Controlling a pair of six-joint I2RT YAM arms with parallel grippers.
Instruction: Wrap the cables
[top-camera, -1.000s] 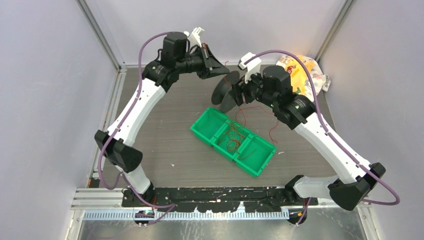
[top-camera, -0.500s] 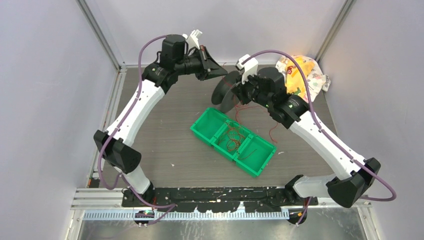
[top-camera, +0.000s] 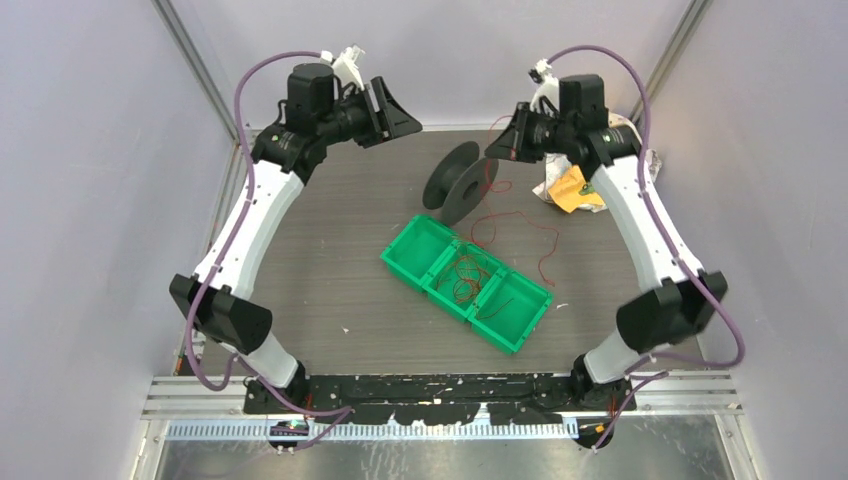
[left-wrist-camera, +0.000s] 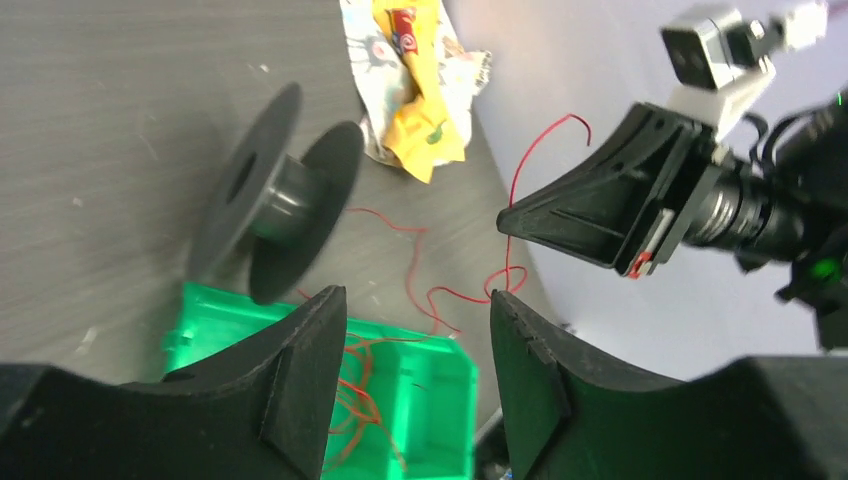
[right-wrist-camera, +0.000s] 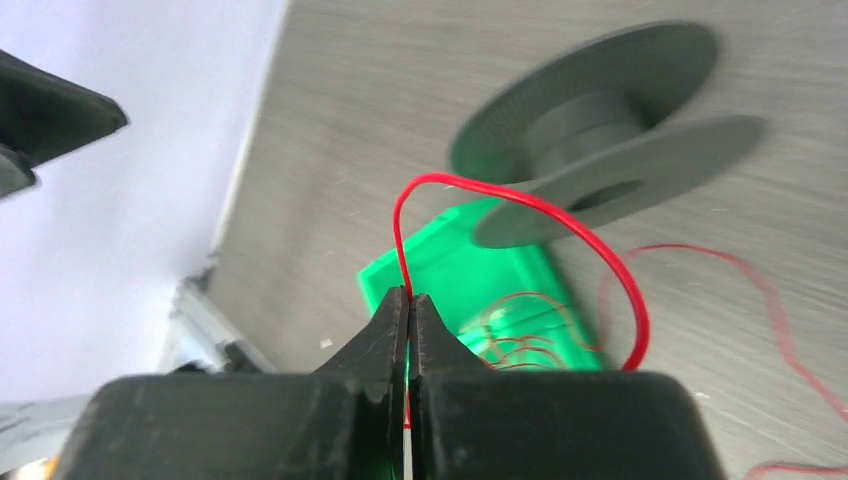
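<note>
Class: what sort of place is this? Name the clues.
Probably a lab robot test cell: left arm and right arm bolted to a walled table, plus props: black spool, red cables, green tray.

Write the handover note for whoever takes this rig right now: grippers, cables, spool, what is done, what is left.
Left gripper: open, empty, raised over the far left of the table.
Right gripper: shut on a red cable, raised at the far right.
Black spool: on the table behind the green tray, touched by neither gripper; its core looks bare.
The held cable trails down past the spool; more red wire lies tangled in the tray.
Done: cable gripped. Left: wind the wire onto the spool.
</note>
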